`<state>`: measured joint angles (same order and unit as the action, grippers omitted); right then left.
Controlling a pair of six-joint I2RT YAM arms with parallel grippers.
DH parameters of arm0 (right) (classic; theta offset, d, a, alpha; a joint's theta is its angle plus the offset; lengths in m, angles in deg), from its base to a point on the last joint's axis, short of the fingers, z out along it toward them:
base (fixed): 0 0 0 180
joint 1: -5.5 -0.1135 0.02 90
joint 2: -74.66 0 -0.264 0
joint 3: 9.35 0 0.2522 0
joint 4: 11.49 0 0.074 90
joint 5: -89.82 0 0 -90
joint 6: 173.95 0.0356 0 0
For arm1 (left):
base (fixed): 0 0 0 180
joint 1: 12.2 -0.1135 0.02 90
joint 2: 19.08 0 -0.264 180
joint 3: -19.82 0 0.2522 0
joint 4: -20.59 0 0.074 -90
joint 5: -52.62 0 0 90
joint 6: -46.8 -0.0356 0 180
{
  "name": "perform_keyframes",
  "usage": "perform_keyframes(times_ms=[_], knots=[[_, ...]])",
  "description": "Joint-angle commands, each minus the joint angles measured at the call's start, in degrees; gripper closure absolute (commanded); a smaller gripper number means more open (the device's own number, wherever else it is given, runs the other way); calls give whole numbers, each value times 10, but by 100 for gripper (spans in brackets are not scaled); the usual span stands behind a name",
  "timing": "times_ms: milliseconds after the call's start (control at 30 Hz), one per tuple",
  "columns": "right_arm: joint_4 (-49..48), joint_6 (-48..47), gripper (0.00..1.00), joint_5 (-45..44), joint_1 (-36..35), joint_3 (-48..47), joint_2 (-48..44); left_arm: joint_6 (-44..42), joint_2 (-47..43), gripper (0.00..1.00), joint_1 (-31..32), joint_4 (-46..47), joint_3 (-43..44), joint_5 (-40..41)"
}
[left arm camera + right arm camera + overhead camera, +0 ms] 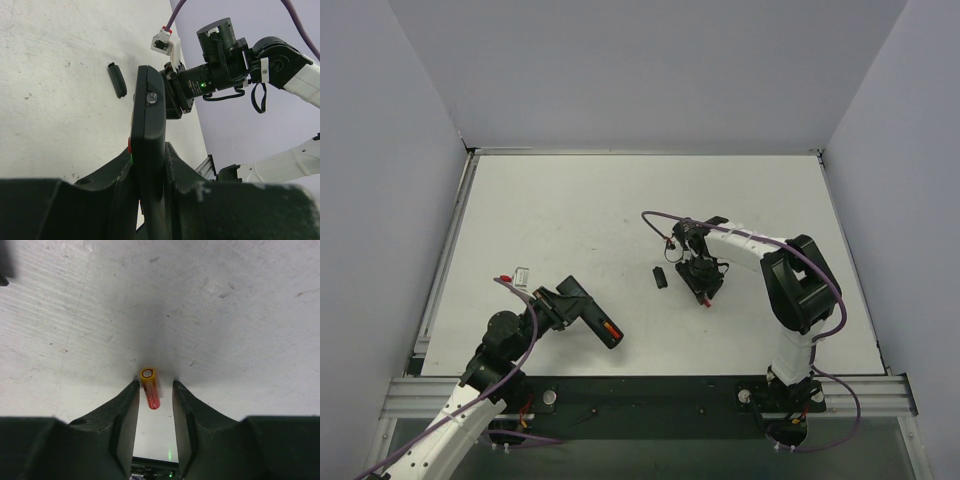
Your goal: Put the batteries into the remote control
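Right end effector (pixel 155 386), jaws parted, straddles one battery (pixel 149 390) lying on the counter (pixel 225 315) well right of the remote (pixel 148 110), which the left end effector (pixel 148 160) clamps tight; best to centre, close squarely on the cell's middle, then lift straight.

Bright, even light; the right tool (pixel 155 386) casts a soft shadow on the table (pixel 225 315).

White table (pixel 570 200) scuffed with faint dark marks, plain pale grey back wall (pixel 640 60), matching left wall (pixel 380 150) and right wall (pixel 910 120), silver metal rail (pixel 650 395) along the near edge, soft even light
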<state>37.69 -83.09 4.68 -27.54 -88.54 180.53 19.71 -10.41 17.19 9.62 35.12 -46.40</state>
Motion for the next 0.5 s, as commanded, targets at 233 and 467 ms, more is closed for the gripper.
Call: perform_keyframes(times_ms=[233, 467], knots=[[-35, 0, 61, -9, -13, -3, 7, 10, -6, 100, -3, 35, 15, -3], [-36, -4, 66, -5, -20, -12, 18, 11, -6, 100, -3, 35, 15, -3]])
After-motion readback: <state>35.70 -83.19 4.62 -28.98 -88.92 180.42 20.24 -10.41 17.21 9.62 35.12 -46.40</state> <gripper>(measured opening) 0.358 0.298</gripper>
